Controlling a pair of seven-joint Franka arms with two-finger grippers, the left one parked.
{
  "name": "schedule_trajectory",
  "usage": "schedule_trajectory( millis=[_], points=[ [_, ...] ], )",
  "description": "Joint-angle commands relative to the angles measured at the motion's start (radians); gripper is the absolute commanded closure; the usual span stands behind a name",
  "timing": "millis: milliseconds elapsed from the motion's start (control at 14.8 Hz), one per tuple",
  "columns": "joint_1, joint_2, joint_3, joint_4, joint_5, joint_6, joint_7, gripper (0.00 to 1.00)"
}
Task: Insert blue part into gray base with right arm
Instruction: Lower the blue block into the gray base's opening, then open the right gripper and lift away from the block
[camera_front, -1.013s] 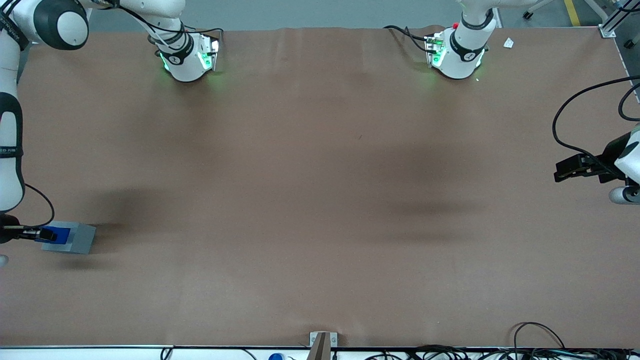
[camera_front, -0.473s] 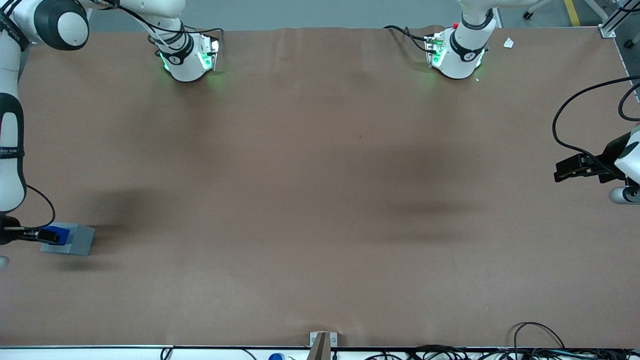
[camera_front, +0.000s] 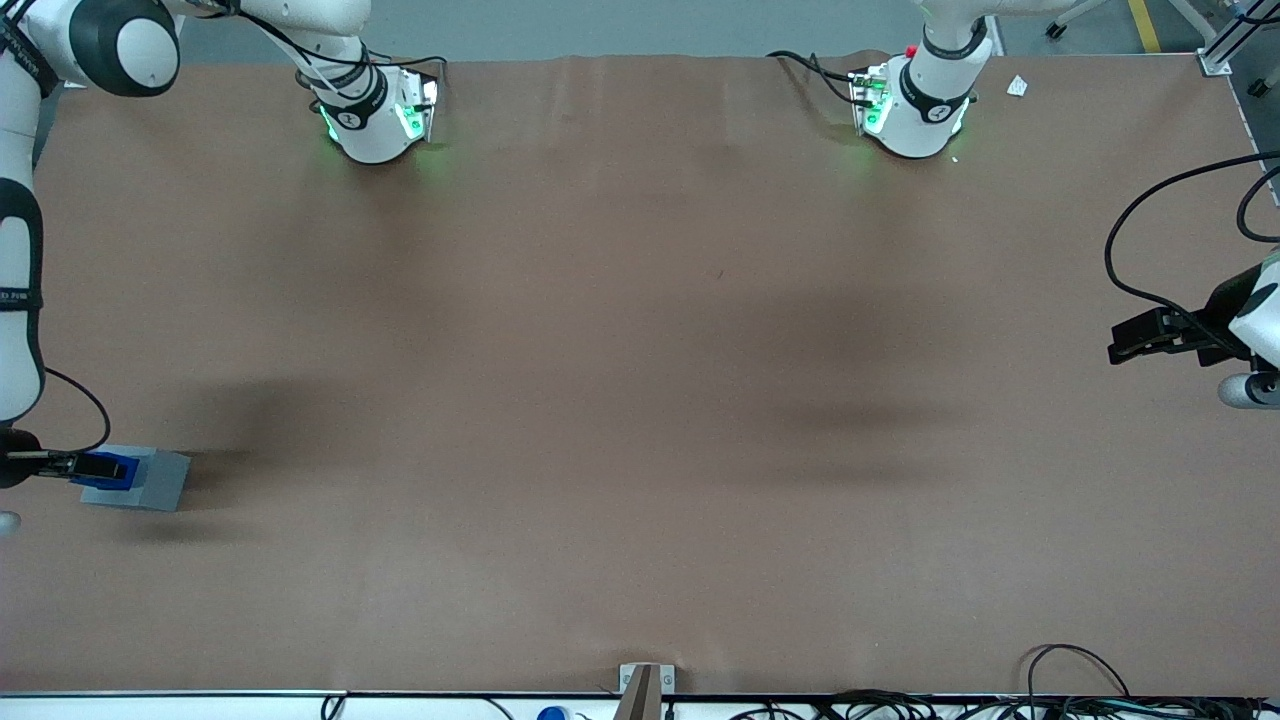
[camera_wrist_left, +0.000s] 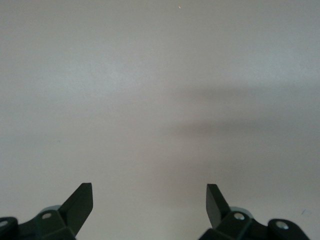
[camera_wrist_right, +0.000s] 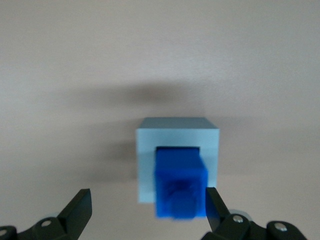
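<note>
Hand (camera_wrist_right: 147, 193) of the white jointed right arm (camera_front: 18, 300) hangs low over the brown surface (camera_front: 640, 400), at the working arm's end of it. Its two black fingers (camera_wrist_right: 79, 204) stand wide apart and grip nothing. In the front view the hand (camera_front: 62, 464) is right at the small bright-blue plastic block (camera_front: 104, 469), which sits on the light-gray square plastic box (camera_front: 152, 479).

In the right wrist view the blue block (camera_wrist_right: 180, 186) stands in the square recess in the top face of the gray box (camera_wrist_right: 176, 131). Its lower part is inside the recess and its upper part rises above the box's top face. One finger is just beside an edge of the blue block; I cannot tell if it touches. The other finger is well apart from the block, over bare surface.

The gray box rests flat on the surface and throws a soft shadow beside it. It lies much nearer to the front camera than the two white arm bases with green lights (camera_front: 375, 120).
</note>
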Motion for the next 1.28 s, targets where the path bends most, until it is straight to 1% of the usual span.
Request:
schedule_trajectory(
  millis=[0,203,270,540,945,1080,1215],
  points=[
    [0.049,-0.152,-0.002,-0.036,0.001,-0.062,0.043,0.00],
    [0.089,-0.255,0.000,-0.036,-0.002,-0.221,0.092,0.00],
    [0.102,-0.289,0.000,-0.037,-0.002,-0.252,0.106,0.00],
    [0.155,-0.427,0.000,-0.106,-0.002,-0.288,0.125,0.00],
    [0.243,-0.553,-0.002,-0.129,-0.008,-0.439,0.215,0.00],
    [0.266,-0.642,0.000,-0.251,-0.010,-0.415,0.246,0.00],
    [0.270,-0.743,0.001,-0.402,-0.010,-0.334,0.247,0.00]
  ],
)
